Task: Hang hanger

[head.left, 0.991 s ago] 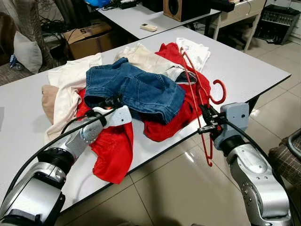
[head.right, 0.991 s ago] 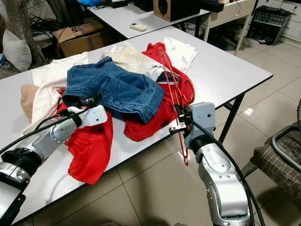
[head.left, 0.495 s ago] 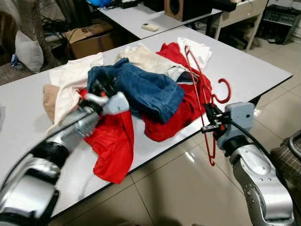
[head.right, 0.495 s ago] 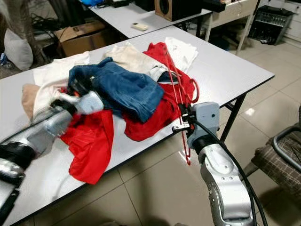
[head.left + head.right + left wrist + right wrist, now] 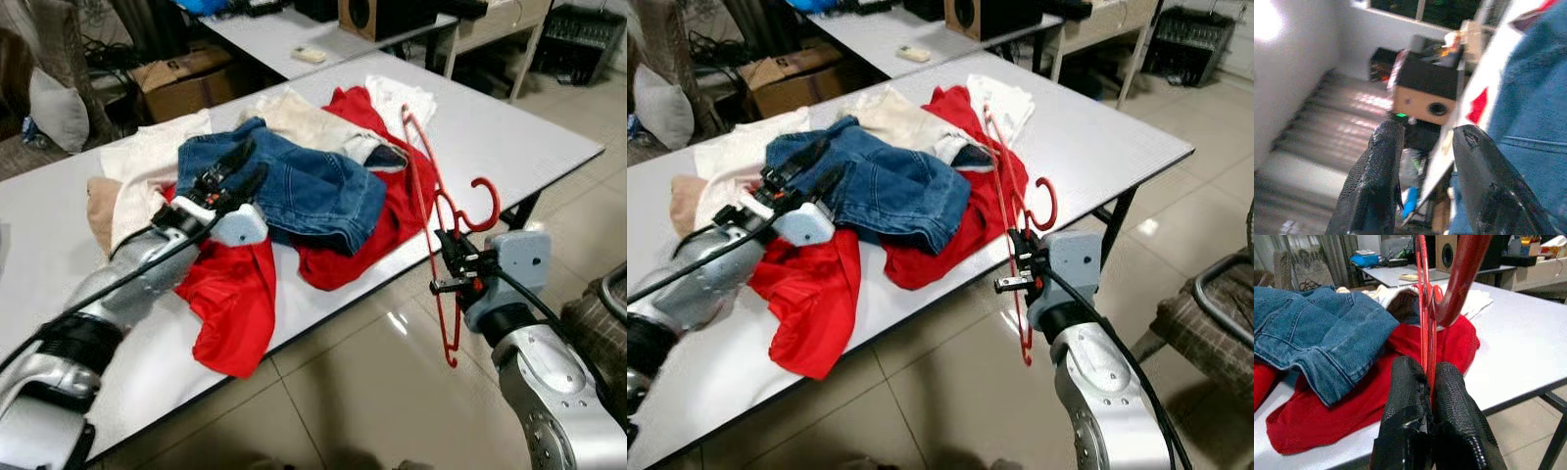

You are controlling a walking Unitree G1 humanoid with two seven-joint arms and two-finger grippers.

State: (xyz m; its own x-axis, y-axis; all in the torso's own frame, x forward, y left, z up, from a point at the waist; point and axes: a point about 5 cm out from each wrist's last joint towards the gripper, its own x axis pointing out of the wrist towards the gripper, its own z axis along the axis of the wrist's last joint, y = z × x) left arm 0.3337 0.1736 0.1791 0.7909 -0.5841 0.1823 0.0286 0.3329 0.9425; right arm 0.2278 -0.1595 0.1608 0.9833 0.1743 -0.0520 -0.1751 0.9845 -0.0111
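The right hand (image 5: 453,266) clamped the red hanger (image 5: 437,227) beside the table (image 5: 509,137); the left hand (image 5: 231,174), fingers apart, seemingly hovered over the jeans (image 5: 304,191).

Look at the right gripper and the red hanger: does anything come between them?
Nothing does. The right gripper is shut directly on the red hanger, holding it off the table edge, beside the red garment. The left gripper is open above the jeans.

A white table (image 5: 529,137) carries a heap of clothes: blue jeans (image 5: 304,186), red garments (image 5: 235,304) and cream ones (image 5: 147,157).
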